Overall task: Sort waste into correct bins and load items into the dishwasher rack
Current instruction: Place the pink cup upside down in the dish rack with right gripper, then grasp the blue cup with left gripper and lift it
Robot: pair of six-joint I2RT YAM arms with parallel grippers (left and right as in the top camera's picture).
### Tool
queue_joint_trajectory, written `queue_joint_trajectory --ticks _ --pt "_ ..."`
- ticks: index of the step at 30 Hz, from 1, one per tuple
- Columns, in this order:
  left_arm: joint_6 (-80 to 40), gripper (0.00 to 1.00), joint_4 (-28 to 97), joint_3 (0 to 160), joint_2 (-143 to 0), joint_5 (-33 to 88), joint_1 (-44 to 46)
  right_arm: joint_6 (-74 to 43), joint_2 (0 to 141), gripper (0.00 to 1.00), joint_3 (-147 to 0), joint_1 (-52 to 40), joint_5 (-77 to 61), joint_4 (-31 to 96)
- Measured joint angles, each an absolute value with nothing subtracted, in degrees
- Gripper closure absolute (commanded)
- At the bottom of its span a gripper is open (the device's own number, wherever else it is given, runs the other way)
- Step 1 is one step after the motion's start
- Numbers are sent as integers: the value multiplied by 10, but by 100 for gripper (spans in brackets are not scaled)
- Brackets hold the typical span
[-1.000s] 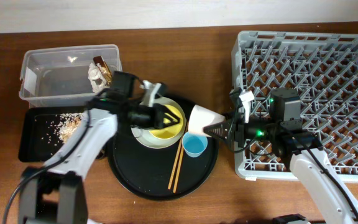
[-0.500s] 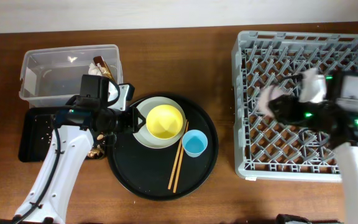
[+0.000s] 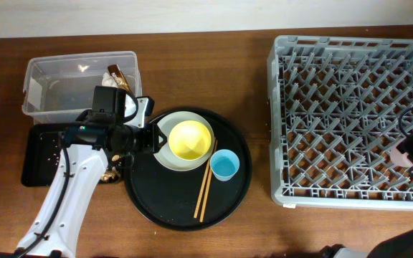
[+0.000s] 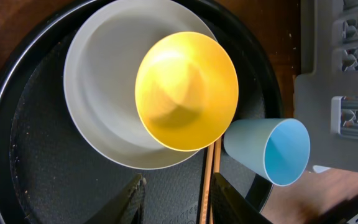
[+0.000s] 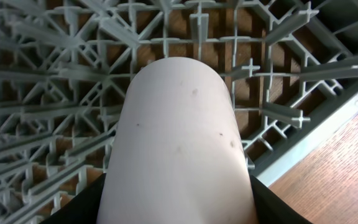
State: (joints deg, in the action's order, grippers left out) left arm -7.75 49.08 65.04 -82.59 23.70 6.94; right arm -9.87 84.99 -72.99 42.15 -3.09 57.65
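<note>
The yellow bowl (image 3: 191, 140) sits in the grey-green plate (image 3: 165, 152) on the round black tray (image 3: 165, 204), with the blue cup (image 3: 225, 165) and chopsticks (image 3: 205, 188) beside it. My left gripper (image 3: 146, 140) is open and empty over the tray's left part; its wrist view shows the bowl (image 4: 186, 91), plate (image 4: 98, 112), cup (image 4: 272, 146) and chopsticks (image 4: 209, 180) ahead of the fingers (image 4: 180, 198). My right gripper (image 5: 179, 208) is shut on the pink cup (image 5: 179, 137) low over the dishwasher rack (image 5: 55, 93), near its right front corner (image 3: 400, 152).
The clear tub (image 3: 56, 93) at back left holds white tissue (image 3: 111, 84) and a brown wrapper (image 3: 118, 73). The shallow black tray (image 3: 38, 161) in front of it holds crumbs. Some tan scraps (image 3: 109, 174) lie in it. The rack (image 3: 335, 107) fills the right side.
My right arm has carried the pink cup from beside the round tray across to the rack's right front part. My left gripper drew back from the bowl to the tray's left edge.
</note>
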Motion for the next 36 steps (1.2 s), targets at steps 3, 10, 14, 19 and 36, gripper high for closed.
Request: queue_joint_trajectory --ticks 3,10,14,19,36 --pt "-77 58 491 650 -826 237 69 -109 885 18 -730 428 -28 569" --pt "-75 54 491 650 -826 237 69 -110 900 17 -730 428 -100 568" --pt "-75 51 490 650 -826 236 73 -107 878 17 -730 409 -186 595" --pt "-73 48 456 650 -827 225 157 -98 766 15 -732 284 -214 611" --pt "-71 100 383 650 -1005 195 335 -68 749 10 -732 145 -191 639"
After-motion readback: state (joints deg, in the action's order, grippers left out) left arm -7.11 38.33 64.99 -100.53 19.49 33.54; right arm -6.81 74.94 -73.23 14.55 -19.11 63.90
